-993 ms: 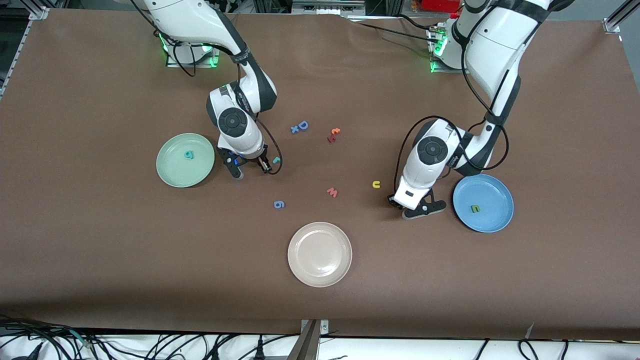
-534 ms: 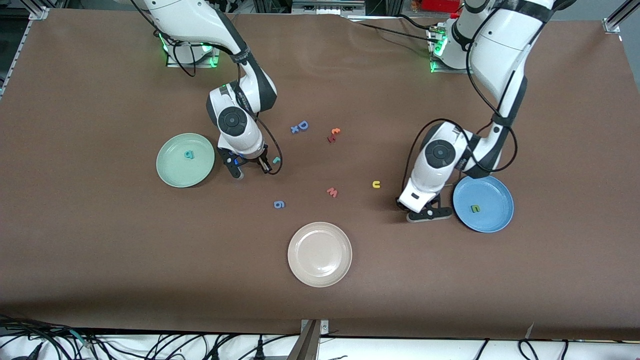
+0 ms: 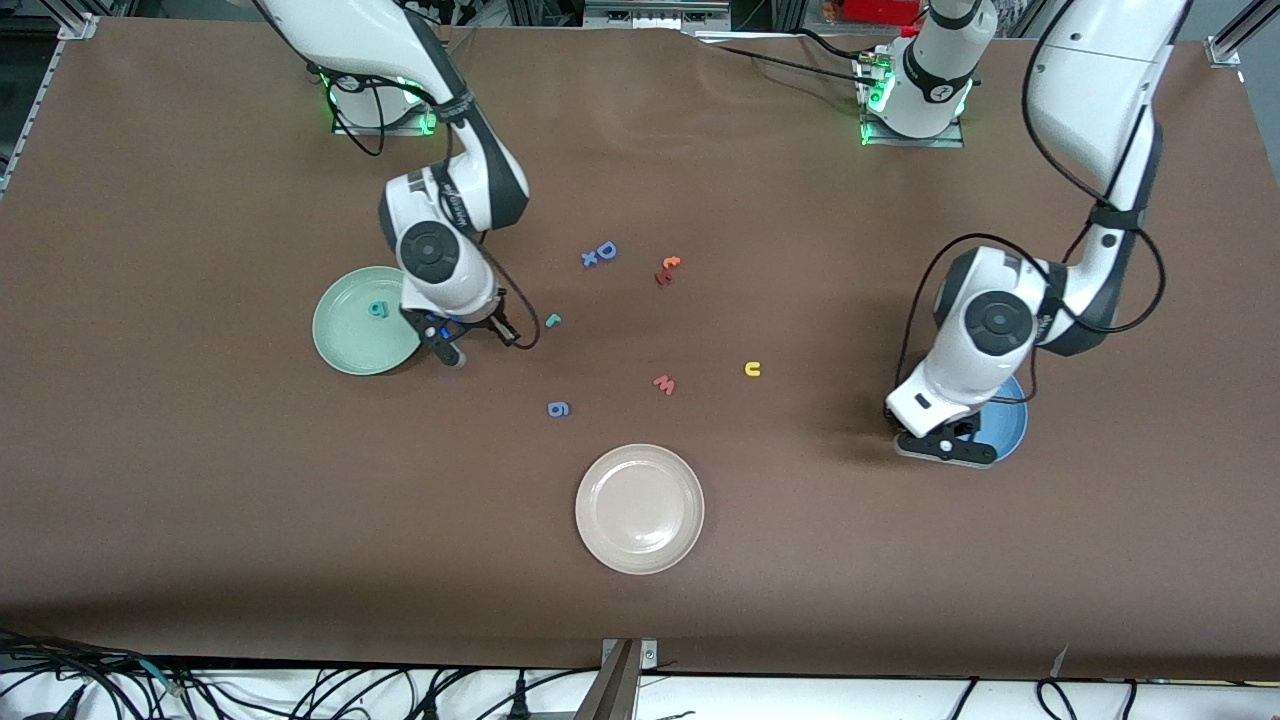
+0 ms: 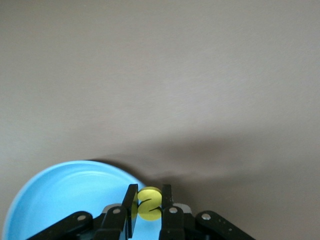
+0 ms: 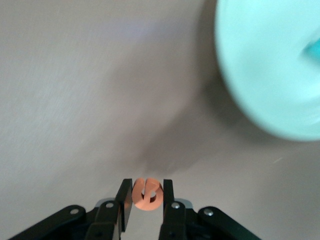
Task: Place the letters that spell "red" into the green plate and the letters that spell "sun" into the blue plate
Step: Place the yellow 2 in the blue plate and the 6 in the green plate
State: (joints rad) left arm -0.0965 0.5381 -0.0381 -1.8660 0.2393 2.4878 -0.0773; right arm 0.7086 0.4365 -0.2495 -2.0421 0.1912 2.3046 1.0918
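I see my left gripper (image 4: 149,200) pinching a little yellow "s" (image 4: 149,204) tight between its two black fingers (image 4: 131,200). The letter hangs over the edge of the blue plate (image 4: 65,192), which sits on the brown table (image 4: 160,75). A dark shadow lies on the table beside the plate.

Teal "d" (image 3: 377,310) in green plate (image 3: 345,345)

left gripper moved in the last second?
Yes. The left gripper, shut on the yellow "s", has swung away from the yellow "u", toward the left arm's end of the table, and is now over the blue plate.
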